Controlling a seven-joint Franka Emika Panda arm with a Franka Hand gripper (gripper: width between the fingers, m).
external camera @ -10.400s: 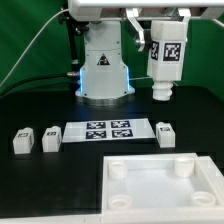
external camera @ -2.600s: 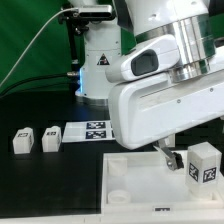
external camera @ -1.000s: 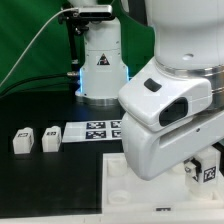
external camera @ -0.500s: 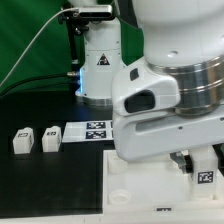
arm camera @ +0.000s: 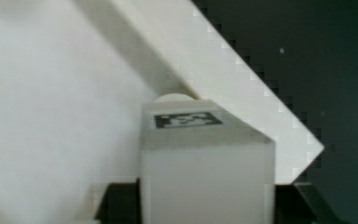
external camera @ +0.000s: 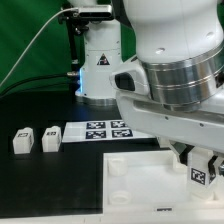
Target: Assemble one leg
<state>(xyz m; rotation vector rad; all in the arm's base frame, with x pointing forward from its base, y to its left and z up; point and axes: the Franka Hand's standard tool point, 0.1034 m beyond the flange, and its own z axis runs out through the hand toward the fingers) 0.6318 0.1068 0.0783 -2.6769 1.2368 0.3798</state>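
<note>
My gripper (external camera: pixel 199 160) is shut on a leg (external camera: pixel 200 175), a small white block with a black-and-white tag. It holds the leg upright over the right side of the large white tray-like piece (external camera: pixel 135 180), close to its right rim. In the wrist view the leg (arm camera: pixel 202 155) fills the gap between the dark fingers (arm camera: pixel 123 200), with my gripper (arm camera: pixel 202 205) closed on its sides. Its tip lies by a raised ridge of the tray-like piece (arm camera: pixel 51 100). Two more legs (external camera: pixel 22 141) (external camera: pixel 51 138) lie on the table at the exterior view's left.
The marker board (external camera: pixel 98 131) lies on the black table behind the tray-like piece. The robot base (external camera: pixel 100 60) stands at the back. My arm hides much of the exterior view's right half.
The leg in my gripper has come down from higher above the table. Over the last second the wrist has turned and the leg has sunk slightly toward the tray-like piece.
</note>
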